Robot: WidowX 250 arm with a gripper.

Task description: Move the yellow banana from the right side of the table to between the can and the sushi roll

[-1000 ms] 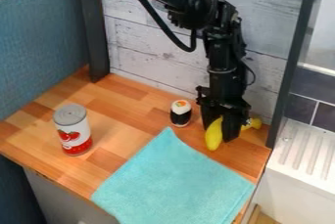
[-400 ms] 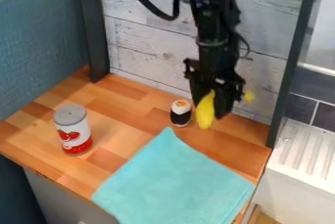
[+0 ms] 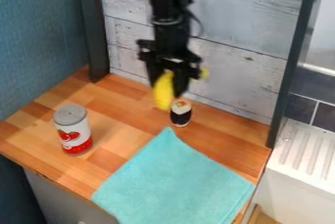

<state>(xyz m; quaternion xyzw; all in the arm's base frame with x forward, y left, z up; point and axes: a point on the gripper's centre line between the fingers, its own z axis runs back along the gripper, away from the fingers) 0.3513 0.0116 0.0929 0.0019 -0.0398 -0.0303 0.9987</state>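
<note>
The gripper (image 3: 167, 85) hangs over the back of the wooden counter, shut on a yellow banana-shaped object (image 3: 163, 91). One end of the yellow object sticks out to the right, behind the fingers; the larger end points down at the left. Just below and to the right of the gripper, a sushi roll toy (image 3: 181, 113) with a white top and black wrap stands upright on the counter. A can (image 3: 73, 130) with a grey top and a red and white label stands upright at the left. A turquoise cloth (image 3: 173, 184) lies flat at the front right.
The wooden counter (image 3: 124, 100) has a blue panel (image 3: 42, 42) along its left side and a white plank wall (image 3: 242, 71) behind it. A dark post (image 3: 288, 61) rises at the right back corner, with a white ribbed drainboard (image 3: 304, 154) beyond it.
The gripper has lifted the yellow object off the counter and carried it up and to the left, over the sushi toy's left side. The can, sushi toy and cloth have stayed put.
</note>
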